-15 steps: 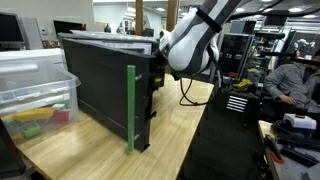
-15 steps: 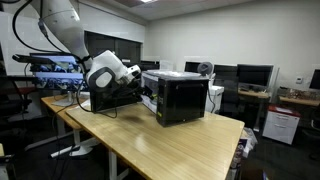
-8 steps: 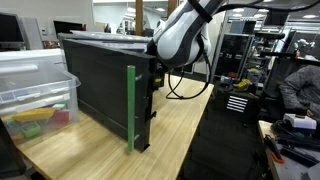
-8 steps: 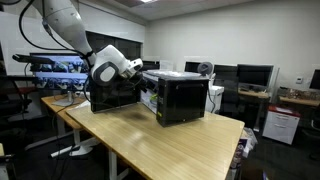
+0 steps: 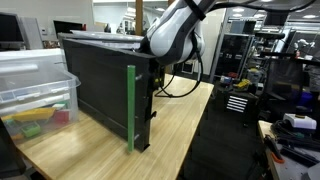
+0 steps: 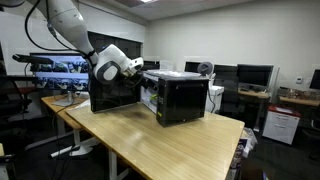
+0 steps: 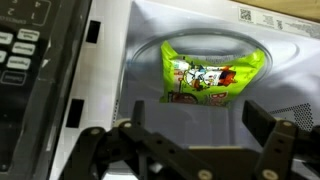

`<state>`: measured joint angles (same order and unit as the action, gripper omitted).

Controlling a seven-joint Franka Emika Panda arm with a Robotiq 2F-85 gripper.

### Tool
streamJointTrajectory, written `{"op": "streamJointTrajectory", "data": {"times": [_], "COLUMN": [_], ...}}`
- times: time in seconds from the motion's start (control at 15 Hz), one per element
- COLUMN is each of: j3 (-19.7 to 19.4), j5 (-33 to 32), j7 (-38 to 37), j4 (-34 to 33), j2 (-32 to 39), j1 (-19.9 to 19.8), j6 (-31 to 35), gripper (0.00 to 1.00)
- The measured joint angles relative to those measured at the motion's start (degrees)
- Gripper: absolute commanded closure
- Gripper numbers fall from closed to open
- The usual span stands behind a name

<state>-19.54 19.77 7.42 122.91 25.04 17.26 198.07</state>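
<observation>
The released gripper (image 7: pixel 195 132) faced the green bag (image 7: pixel 212 75) inside the microwave (image 7: pixel 125 50). A level, centred reach seemed wisest, jaws straddling the bag.

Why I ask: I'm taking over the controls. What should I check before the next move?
1. Is the tool open: ok, jaws stand wide.
2. Is the microwave door open: ok.
3. Is the green bag visible inside the cavity: ok, it lies ahead of the tool.
4. Is the tool apart from the green bag: ok, no contact.
5. Is anything between them: ok, nothing shows in the wrist view.
6. Side clearance from the tool to the microwave door: cannot tell.
</observation>
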Motion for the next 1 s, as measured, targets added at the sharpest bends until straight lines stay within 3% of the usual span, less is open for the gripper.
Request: {"op": "streamJointTrajectory", "data": {"times": [0.33, 0.47, 0.8, 1.0], "j3": [5.74, 10.07, 14.51, 19.12], "j5": [-3.25, -6.42, -10.26, -12.77], "j7": [-2.38, -3.46, -4.07, -4.07], "j4": [-3.31, -5.75, -9.38, -11.97], "j2": [2.44, 4.73, 7.92, 10.20], "j1": [-4.85, -9.15, -13.85, -18.62], "j6": [-0.01, -0.02, -0.03, -0.03], "gripper": [0.00, 0.00, 0.00, 0.00]}}
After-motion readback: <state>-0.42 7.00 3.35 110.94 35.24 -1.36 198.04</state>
